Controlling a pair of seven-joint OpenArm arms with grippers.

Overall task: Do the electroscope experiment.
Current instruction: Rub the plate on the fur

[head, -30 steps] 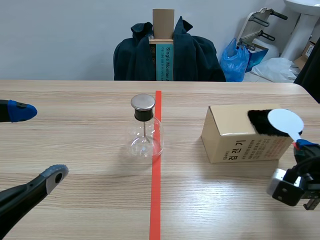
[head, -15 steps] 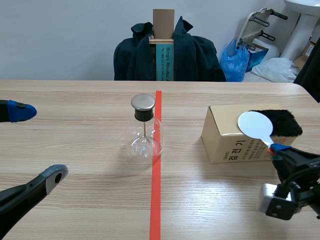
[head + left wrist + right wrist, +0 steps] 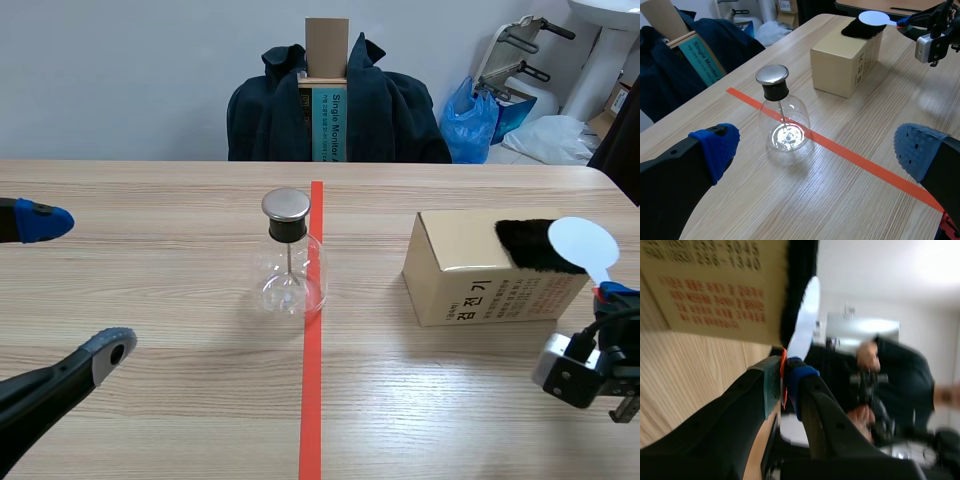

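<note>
Left claw (image 3: 75, 288) gapes wide, holding nothing; the electroscope (image 3: 288, 265) stands mid-way along the table (image 3: 150, 200). Right claw (image 3: 605, 295) pinches the white paddle (image 3: 583, 242), disc against the fur (image 3: 528, 246) on the box (image 3: 460, 280) — a careless swing across could topple the electroscope.

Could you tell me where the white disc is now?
Scene view, far right: the white disc, held by the right tool, over black fur atop the box.

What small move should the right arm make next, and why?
Probably stroke the paddle back across the fur, to go on rubbing it: the right gripper is shut on its handle, its disc is at the fur on the box, and the cap is untouched.
</note>
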